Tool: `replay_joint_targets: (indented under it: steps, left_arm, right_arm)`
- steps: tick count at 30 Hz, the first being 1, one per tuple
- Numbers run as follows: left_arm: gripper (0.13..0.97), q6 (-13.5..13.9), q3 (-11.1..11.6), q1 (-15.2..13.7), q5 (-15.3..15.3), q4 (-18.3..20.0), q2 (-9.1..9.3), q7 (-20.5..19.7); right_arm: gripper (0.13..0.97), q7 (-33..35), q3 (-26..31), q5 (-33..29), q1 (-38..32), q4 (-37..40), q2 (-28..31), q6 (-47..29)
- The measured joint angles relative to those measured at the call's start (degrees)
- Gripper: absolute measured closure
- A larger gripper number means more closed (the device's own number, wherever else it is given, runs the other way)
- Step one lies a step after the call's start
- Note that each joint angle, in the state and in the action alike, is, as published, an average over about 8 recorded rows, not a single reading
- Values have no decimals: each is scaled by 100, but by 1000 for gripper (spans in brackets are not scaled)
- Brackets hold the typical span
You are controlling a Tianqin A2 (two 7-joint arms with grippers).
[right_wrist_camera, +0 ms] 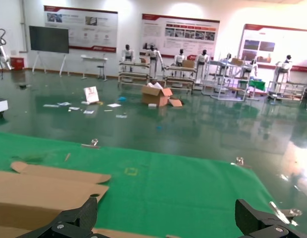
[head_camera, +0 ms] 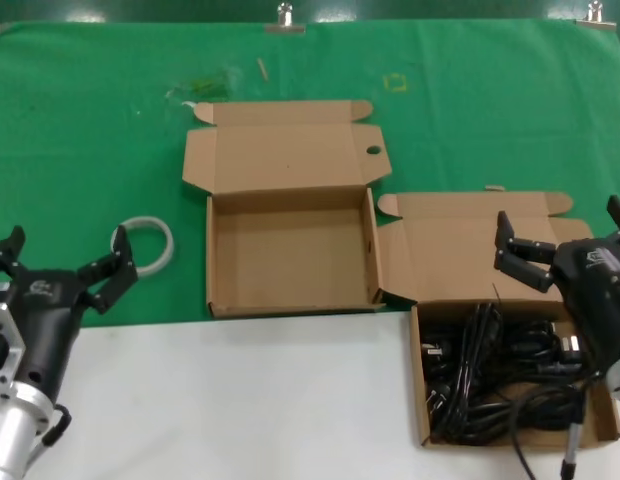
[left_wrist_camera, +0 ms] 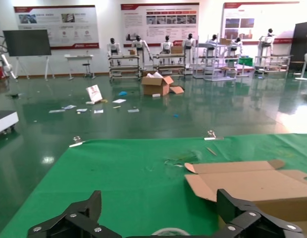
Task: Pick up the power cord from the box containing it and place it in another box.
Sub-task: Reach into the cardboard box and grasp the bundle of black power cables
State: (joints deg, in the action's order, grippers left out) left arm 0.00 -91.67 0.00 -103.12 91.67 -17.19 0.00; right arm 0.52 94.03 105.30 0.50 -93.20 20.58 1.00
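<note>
The box containing the power cords (head_camera: 420,400) lies at the right with its lid folded back. Several black looped cables (head_camera: 480,365) are tangled in it, and I cannot tell one cord from the rest. The other box (head_camera: 290,250) lies open and empty in the middle, with its lid (head_camera: 285,155) folded back. That lid also shows in the left wrist view (left_wrist_camera: 247,183) and the right wrist view (right_wrist_camera: 39,193). My right gripper (head_camera: 562,222) (right_wrist_camera: 166,210) is open and empty above the cord box's lid. My left gripper (head_camera: 70,250) (left_wrist_camera: 158,203) is open and empty at the left.
A white ring (head_camera: 142,245) (left_wrist_camera: 168,231) lies on the green cloth (head_camera: 90,150) just beyond my left gripper. The cloth is clipped at the table's far edge (head_camera: 285,18). A white surface (head_camera: 240,400) covers the near part of the table.
</note>
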Motion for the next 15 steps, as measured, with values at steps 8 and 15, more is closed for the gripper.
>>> replay_joint_targets:
  steps: [8, 15]
  left_arm:
    - [392, 0, 0, 0, 0, 0, 0, 0]
    - [466, 0, 0, 0, 0, 0, 0, -1]
  right_arm:
    - [129, -187, 434, 552, 407, -286, 826, 310]
    - [129, -288, 713, 845, 619, 158, 626, 562]
